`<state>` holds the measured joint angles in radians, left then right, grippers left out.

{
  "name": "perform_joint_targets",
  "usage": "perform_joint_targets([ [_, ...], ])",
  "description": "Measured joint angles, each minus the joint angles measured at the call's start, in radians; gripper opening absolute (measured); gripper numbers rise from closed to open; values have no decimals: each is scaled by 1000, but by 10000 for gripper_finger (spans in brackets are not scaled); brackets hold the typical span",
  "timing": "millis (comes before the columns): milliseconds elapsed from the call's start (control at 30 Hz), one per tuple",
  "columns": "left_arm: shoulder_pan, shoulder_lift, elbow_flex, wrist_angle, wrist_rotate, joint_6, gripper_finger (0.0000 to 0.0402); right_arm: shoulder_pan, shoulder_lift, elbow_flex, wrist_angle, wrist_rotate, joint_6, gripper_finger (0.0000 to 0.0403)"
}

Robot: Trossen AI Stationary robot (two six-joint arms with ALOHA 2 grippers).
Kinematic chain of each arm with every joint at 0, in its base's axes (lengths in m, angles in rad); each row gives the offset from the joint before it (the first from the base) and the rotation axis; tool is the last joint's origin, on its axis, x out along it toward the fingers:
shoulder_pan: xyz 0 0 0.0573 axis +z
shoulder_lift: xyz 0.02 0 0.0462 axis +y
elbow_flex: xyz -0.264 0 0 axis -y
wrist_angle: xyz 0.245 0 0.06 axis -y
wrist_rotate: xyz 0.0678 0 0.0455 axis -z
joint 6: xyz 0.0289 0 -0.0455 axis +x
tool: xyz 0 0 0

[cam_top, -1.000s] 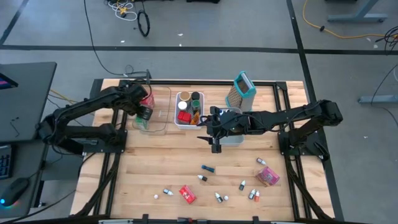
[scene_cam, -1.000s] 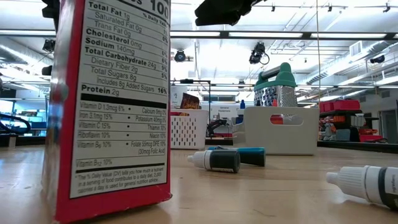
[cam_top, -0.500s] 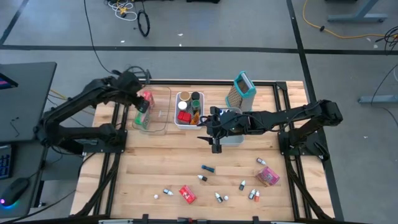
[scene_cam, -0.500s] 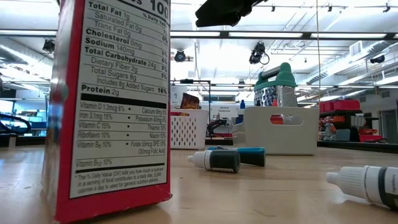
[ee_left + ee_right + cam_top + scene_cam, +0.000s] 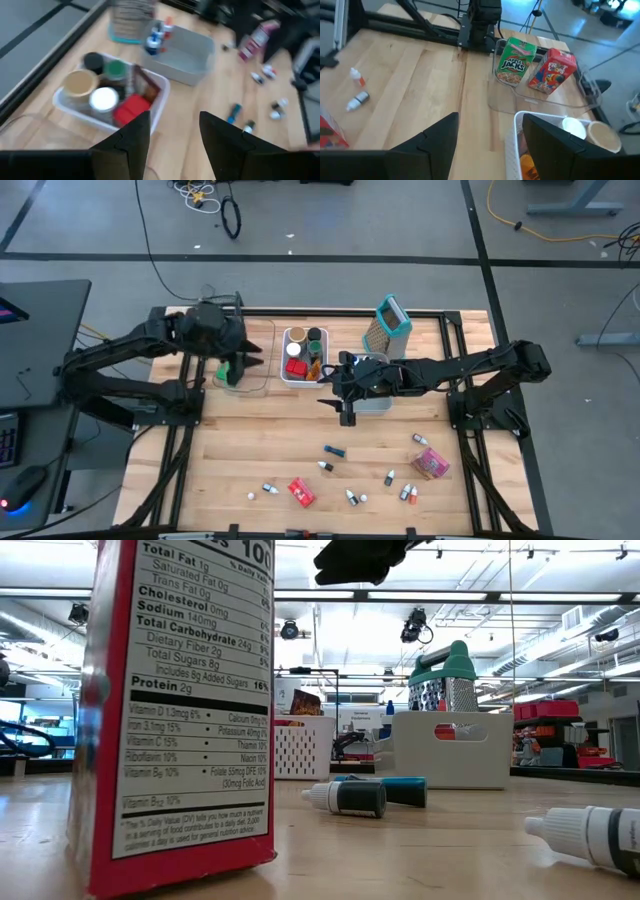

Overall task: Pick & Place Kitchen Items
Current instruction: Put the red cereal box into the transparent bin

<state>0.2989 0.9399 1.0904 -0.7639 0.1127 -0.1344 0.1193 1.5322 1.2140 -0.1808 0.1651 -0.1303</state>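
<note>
High view puts the left gripper (image 5: pixel 232 350) over the clear bin (image 5: pixel 262 380) near the table's far left corner, and the right gripper (image 5: pixel 345 408) just beside the white bin (image 5: pixel 284 370) and the grey bin (image 5: pixel 375 405) toward the far edge. Both grippers stand open and hold nothing, as each wrist view shows by the wide gap between its dark fingers. Two cereal boxes, one green (image 5: pixel 514 64) and one red (image 5: pixel 551 70), stand upright in the clear bin, plain in the right wrist view but mostly hidden under the left arm from above. Loose items lie well apart from both arms along the near edge: a red packet (image 5: pixel 301 493), a pink packet (image 5: pixel 431 463) and small bottles (image 5: pixel 334 451). Low view alone shows that the red packet stands upright and that a dark bottle (image 5: pixel 350 798) lies on its side. As I judge it, the risks ahead are the left gripper catching a box or the bin wall as it leaves, and a bottle on its side rolling away from closing fingers, since its round body gives little purchase.
</note>
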Motion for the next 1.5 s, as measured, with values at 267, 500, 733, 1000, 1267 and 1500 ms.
perform_joint_targets([
  [267,-180,43,-1,86,-1,63,180,0,0,0,-46,0,104,233],
  [500,-293,127,0,162,0,64,180,5,-3,0,-120,1,200,233],
  [733,-403,284,1,289,16,160,172,53,-3,0,-207,2,271,233],
  [1000,-535,480,0,451,147,244,134,153,-10,0,-316,143,389,233],
  [1267,-634,617,0,579,162,239,107,278,-11,0,-419,246,506,233],
  [1500,-686,706,1,672,174,243,105,324,-10,0,-390,246,488,233],
])
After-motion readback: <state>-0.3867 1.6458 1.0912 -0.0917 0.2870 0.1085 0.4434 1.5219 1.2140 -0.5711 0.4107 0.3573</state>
